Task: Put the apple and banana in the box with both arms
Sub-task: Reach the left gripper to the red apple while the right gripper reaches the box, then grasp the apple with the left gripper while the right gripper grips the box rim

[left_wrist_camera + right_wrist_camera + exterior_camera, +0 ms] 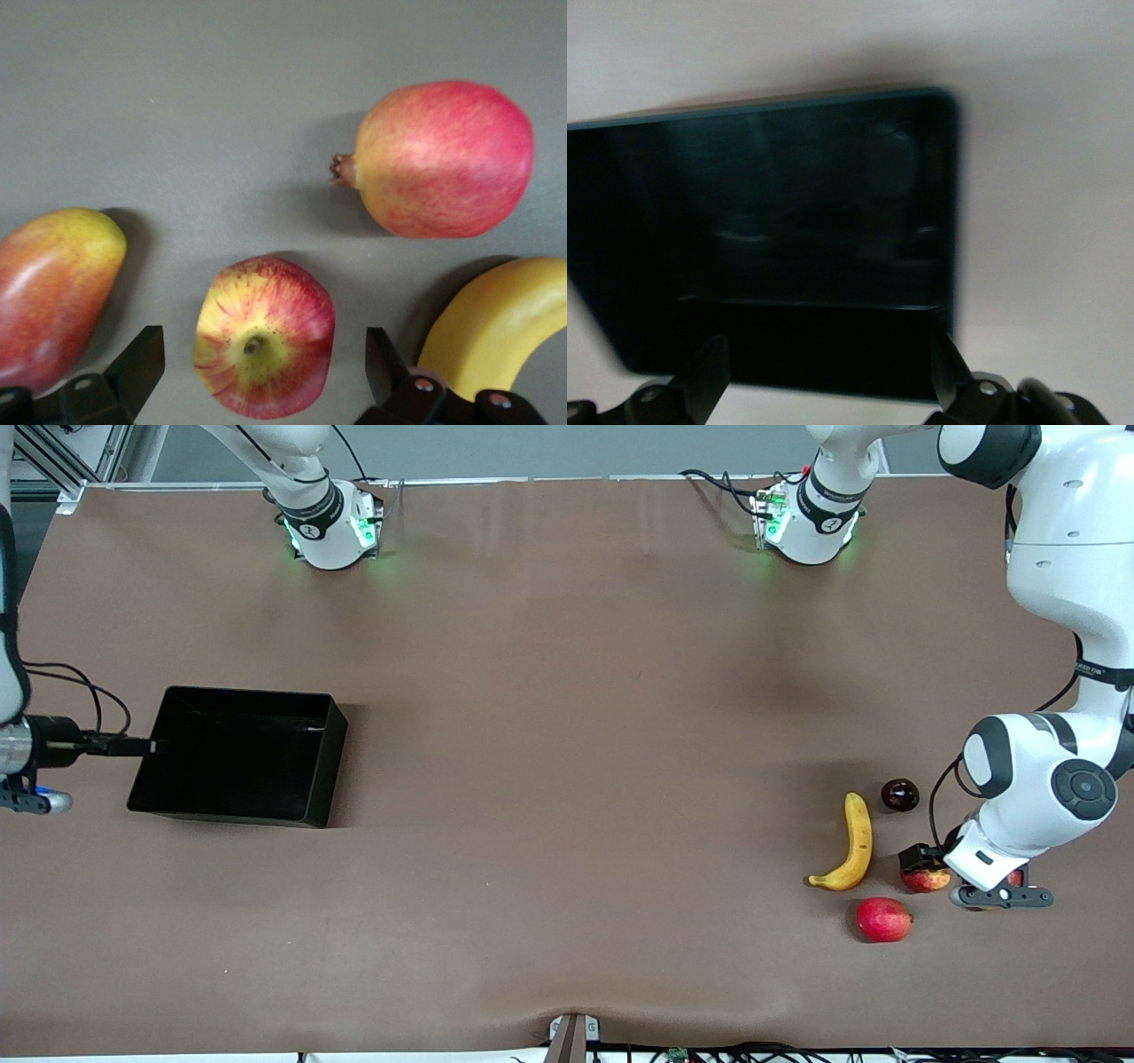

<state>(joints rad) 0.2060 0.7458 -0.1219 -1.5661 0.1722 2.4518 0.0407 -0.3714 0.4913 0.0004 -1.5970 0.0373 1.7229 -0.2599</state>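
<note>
Apple (pixel 264 347) between spread left tool (pixel 264 359) fingers, right tool (pixel 828 372) spread at box (pixel 771 230) wall

Front view: high camera facing both arm bases, taking in the whole desk (pixel 567 691). Left wrist view: close, looking down on the apple (pixel 264 335), shared with the front view. Right wrist view: close, looking down on the box (pixel 771 239), likewise shared.
</note>
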